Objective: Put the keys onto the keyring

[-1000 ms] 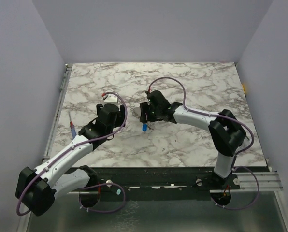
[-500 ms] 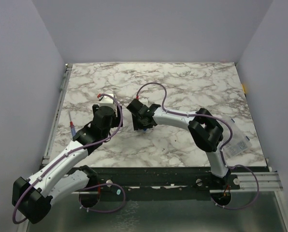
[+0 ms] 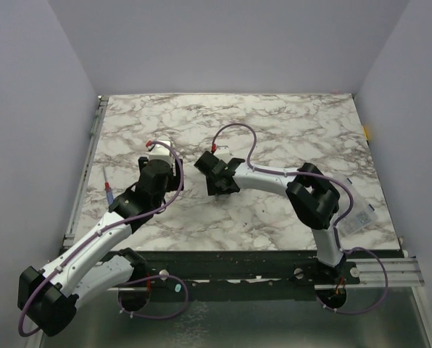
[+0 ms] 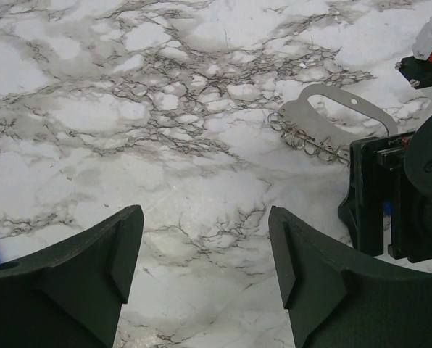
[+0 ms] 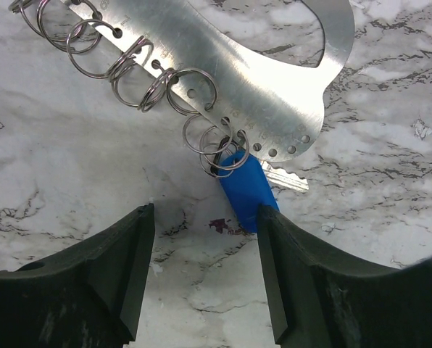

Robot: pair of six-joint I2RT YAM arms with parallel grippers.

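The right gripper (image 5: 205, 214), low in frame, stood part-open and empty after moving down. The blue-headed key (image 5: 243, 185) lay released at centre, seemingly hooked on the keyring (image 5: 217, 151). The left gripper (image 4: 205, 217) gaped wide, empty.

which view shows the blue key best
Right wrist: the blue key sits close up and sharp, touching the ringed metal plate. The top external view does not show it, and the left wrist view shows only a sliver.
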